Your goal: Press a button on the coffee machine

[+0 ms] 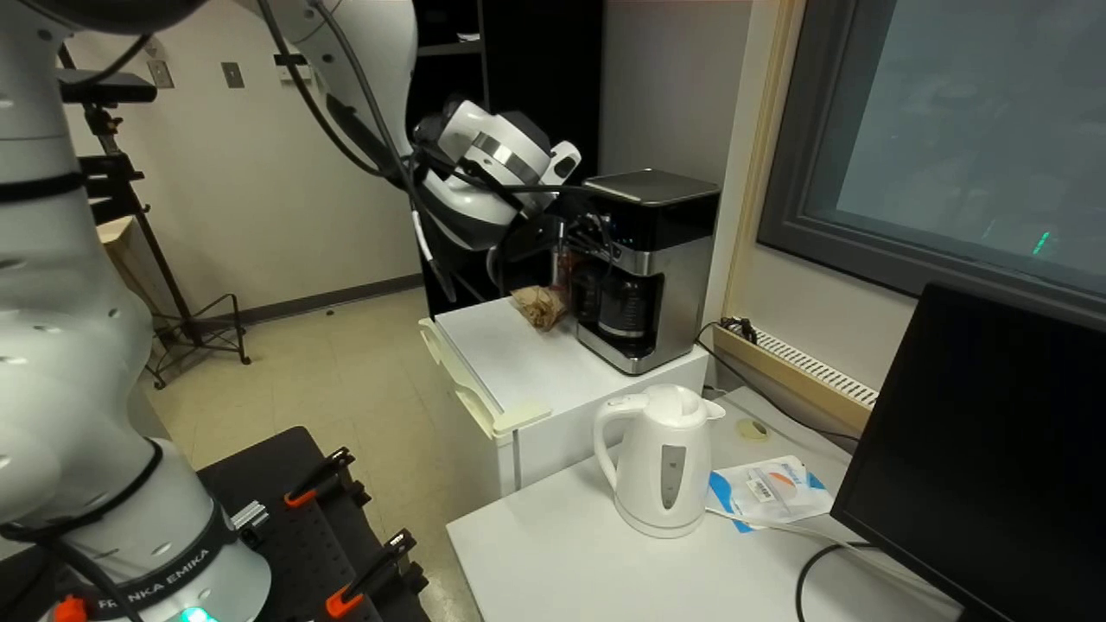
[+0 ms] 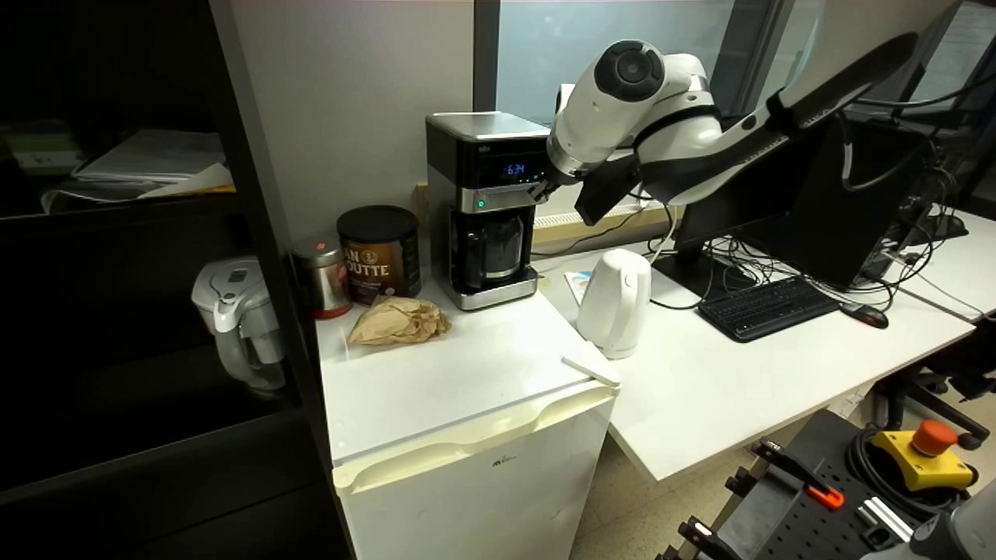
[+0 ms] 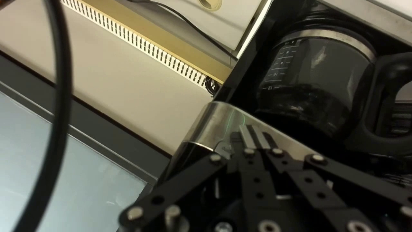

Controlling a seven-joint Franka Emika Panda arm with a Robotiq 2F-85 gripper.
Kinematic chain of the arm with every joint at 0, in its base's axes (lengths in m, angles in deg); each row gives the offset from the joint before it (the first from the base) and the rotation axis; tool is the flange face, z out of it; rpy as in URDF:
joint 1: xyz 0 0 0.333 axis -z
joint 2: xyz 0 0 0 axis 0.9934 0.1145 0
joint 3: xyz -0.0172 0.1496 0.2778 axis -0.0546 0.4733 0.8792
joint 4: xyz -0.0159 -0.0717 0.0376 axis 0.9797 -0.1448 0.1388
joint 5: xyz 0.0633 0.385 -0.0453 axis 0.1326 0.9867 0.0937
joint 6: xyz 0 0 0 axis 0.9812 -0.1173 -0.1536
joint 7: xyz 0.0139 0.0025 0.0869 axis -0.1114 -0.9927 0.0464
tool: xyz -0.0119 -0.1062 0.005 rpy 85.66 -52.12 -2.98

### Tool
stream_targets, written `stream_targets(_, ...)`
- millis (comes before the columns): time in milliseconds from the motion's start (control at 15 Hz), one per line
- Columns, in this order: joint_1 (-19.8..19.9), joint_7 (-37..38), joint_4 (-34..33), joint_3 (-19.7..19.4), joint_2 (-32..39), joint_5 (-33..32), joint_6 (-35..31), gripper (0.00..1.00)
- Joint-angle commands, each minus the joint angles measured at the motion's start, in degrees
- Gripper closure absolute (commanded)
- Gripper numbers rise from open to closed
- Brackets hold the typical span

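The coffee machine (image 1: 687,294) stands on the white fridge, black and silver with a dark carafe (image 1: 624,307). In an exterior view the coffee machine (image 2: 467,167) shows a lit blue display (image 2: 515,169) and a green-lit button (image 2: 481,204) on its silver band. My gripper (image 2: 541,191) is at the band's end nearest the window, away from the green light. In the wrist view the gripper (image 3: 254,137) has its fingertips together, with nothing between them, close in front of the silver band (image 3: 222,119). I cannot tell whether they touch it. The fingers hide part of the band.
A white kettle (image 2: 611,307) stands on the desk below the arm. A crumpled paper bag (image 2: 398,320), a brown coffee can (image 2: 381,257) and a metal canister (image 2: 323,280) stand on the fridge (image 2: 467,365). A window and a monitor (image 1: 994,449) are nearby.
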Motion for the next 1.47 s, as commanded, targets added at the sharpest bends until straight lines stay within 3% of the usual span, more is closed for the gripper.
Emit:
stream_targets(0, -0.76, 2.27, -4.4, -0.08, 3.57, -2.33, 1.24, 1.0)
stream_targets(600, -0.43, 2.4, -4.34, 0.04, 3.78, -1.55, 0.73, 1.0)
stream_targets(1400, 1.68, -3.31, 8.61, 0.12, -10.75, 6.32, -9.78, 1.0)
